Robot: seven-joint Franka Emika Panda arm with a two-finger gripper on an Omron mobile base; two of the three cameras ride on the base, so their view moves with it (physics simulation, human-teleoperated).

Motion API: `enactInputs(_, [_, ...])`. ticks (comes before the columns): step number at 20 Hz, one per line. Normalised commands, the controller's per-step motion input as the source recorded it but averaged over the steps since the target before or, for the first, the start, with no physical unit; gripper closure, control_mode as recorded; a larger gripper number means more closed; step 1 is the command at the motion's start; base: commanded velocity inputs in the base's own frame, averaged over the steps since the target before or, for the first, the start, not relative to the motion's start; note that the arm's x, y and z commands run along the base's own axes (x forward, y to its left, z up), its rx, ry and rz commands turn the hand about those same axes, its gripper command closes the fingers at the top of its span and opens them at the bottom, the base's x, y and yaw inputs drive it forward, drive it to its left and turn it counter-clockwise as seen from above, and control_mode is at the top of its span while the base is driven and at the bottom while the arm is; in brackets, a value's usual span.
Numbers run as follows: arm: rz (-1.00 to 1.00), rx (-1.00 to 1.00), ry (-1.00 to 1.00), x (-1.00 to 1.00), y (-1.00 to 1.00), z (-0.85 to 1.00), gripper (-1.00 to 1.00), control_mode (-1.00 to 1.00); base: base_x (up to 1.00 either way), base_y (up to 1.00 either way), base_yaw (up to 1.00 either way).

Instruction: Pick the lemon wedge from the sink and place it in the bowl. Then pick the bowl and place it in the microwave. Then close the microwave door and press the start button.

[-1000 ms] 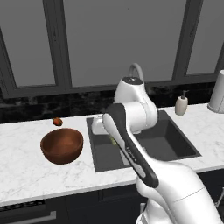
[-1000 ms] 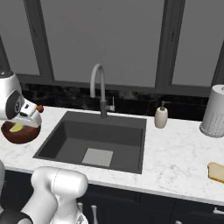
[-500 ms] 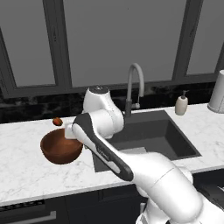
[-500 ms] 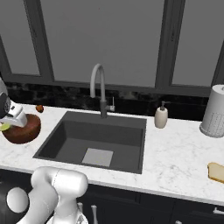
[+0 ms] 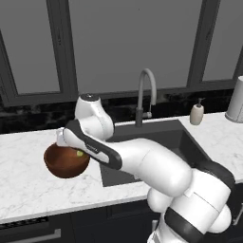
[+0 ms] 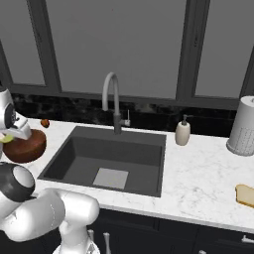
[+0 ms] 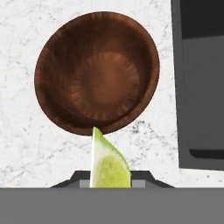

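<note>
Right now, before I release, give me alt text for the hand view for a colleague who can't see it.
A yellow-green lemon wedge, held in the claw, points up toward the near rim of an empty reddish-brown bowl seen from above on a white marble counter. The dark sink runs down the right edge.

A soap dispenser (image 6: 182, 133), white canister (image 6: 243, 126), bread slice (image 6: 245, 194) and small red-orange ball (image 6: 44, 122) sit on the marble counter (image 6: 208, 173).
</note>
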Motion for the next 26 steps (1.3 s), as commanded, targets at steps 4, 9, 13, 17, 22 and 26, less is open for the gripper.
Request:
enactInputs(4, [0.00,-0.07,0.01,0.52,0.37,-0.27,1.00,-1.00,0.00,0.00,0.00])
enactInputs(9, [0.00,-0.10,0.00,0.39,0.18,-0.24,1.00,-1.00,0.00,0.00,0.00])
enactInputs(13, [0.00,-0.06,0.00,0.20,0.02,-0.24,1.00,-1.00,0.00,0.00,0.00])
enactInputs(17, [0.00,0.00,0.00,0.18,0.00,-0.30,1.00,-1.00,0.00,0.00,0.00])
enactInputs(22, [0.00,0.00,0.00,0.20,0.02,-0.32,1.00,-1.00,0.00,0.00,0.00])
enactInputs(26, [0.00,0.00,0.00,0.18,0.04,-0.30,1.00,-1.00,0.00,0.00,0.00])
